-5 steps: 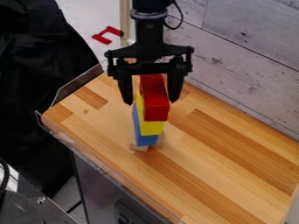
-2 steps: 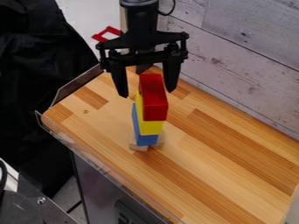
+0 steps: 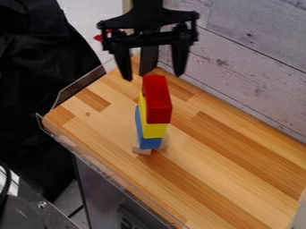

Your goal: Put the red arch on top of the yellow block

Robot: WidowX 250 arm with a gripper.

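The red arch (image 3: 158, 100) is seated on the yellow block (image 3: 155, 130), stacked above a blue block (image 3: 149, 142) on the counter (image 3: 221, 179), with the empty gripper (image 3: 151, 77) held above, its fingers spread.

A single fixed camera stands above the surface (image 3: 239, 179) and looks down on it at a slant, near enough that the wood runs out of view at the lower right. It faces the plank wall (image 3: 257, 49) at an angle, takes in floor (image 3: 90, 15) past the far left corner, and has the stack of blocks (image 3: 158, 107) close to mid-view.
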